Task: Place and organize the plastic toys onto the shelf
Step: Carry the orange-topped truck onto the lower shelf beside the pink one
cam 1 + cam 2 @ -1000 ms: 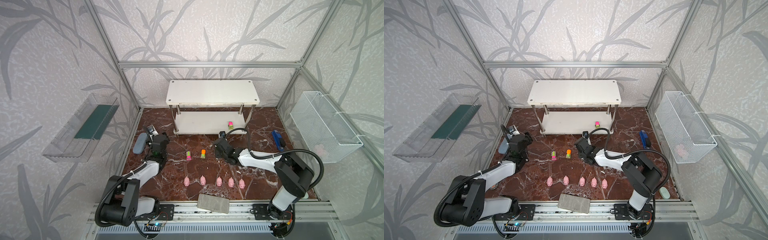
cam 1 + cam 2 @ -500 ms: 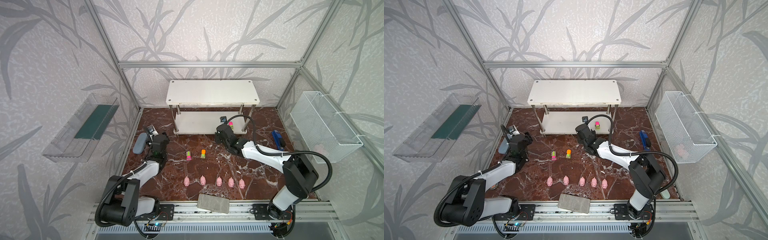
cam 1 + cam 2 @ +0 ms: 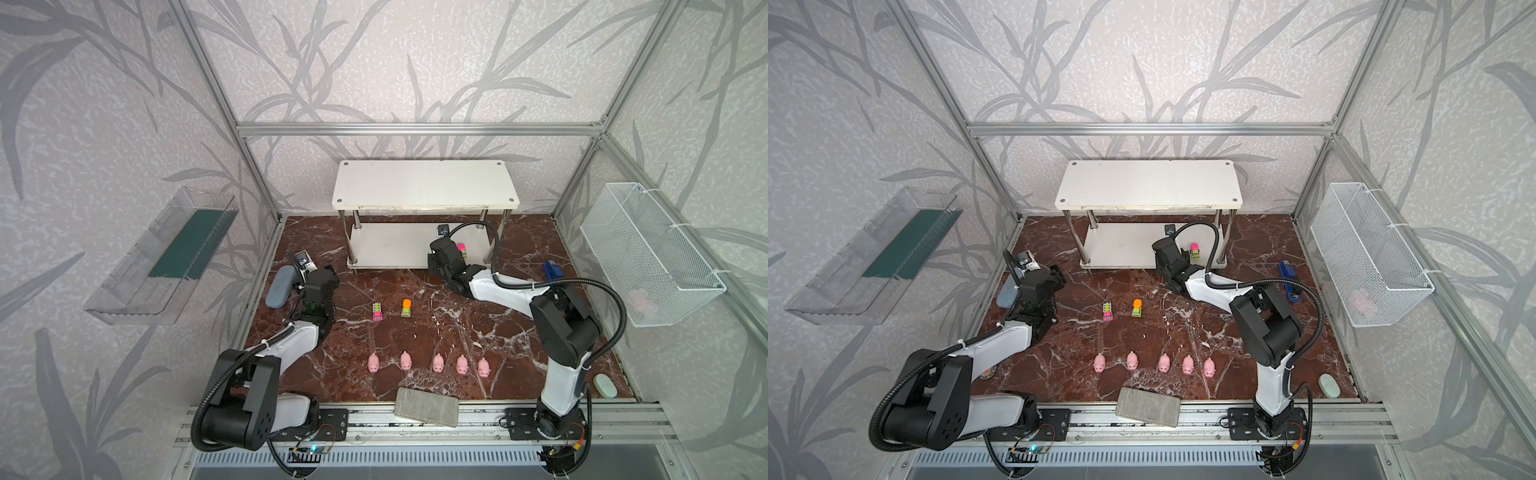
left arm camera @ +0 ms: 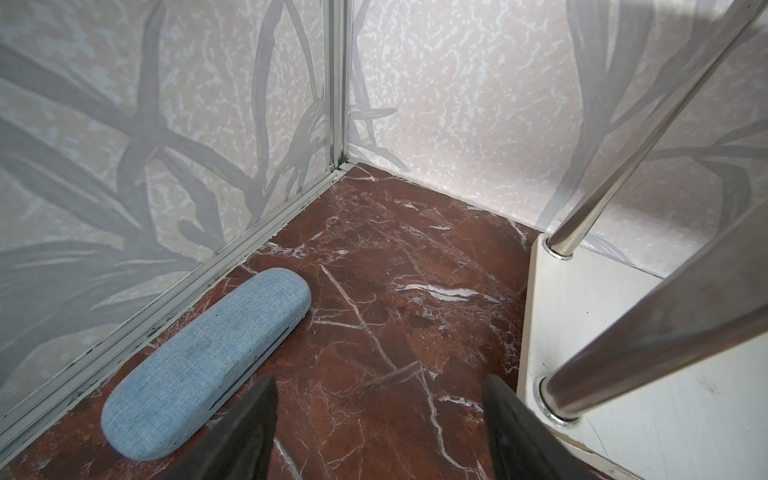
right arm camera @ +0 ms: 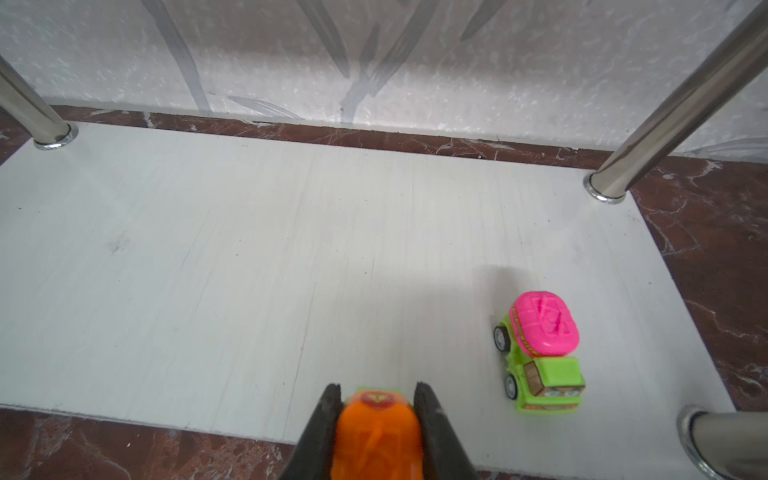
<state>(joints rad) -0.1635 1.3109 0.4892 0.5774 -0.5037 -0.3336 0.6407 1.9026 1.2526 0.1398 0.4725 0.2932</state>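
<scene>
Pale wallpaper with grey leaf sprays lined the aluminium-framed booth, which was floored by a dark red marble worktop [image 3: 415,332] veined in white. On the left wall hung a clear tray [image 3: 162,266] with a dark green insert. Below it a blue-grey case [image 4: 199,365] lay along the worktop's left edge. The left jaws hung spread over bare marble just beside the case, near a front corner of the shelf [image 3: 424,185].

Toward the middle a pink-and-lime truck [image 3: 377,311] and an orange-topped truck [image 3: 407,308] stood side by side without touching. Nearer the front, five pink pigs [image 3: 437,363] formed a row. A grey block [image 3: 427,407] rested on the front rail.

The white two-tier shelf stood against the back wall. The right jaws pinched a held orange truck [image 5: 376,432] at the front edge of the lower board. To its right a pink-domed truck [image 5: 540,353] stood on that board near the right front post.

Further right lay a blue tool [image 3: 552,270] and, in the front corner, a pale green oval [image 3: 604,384]. A white mesh basket [image 3: 648,257] hung on the right wall.
</scene>
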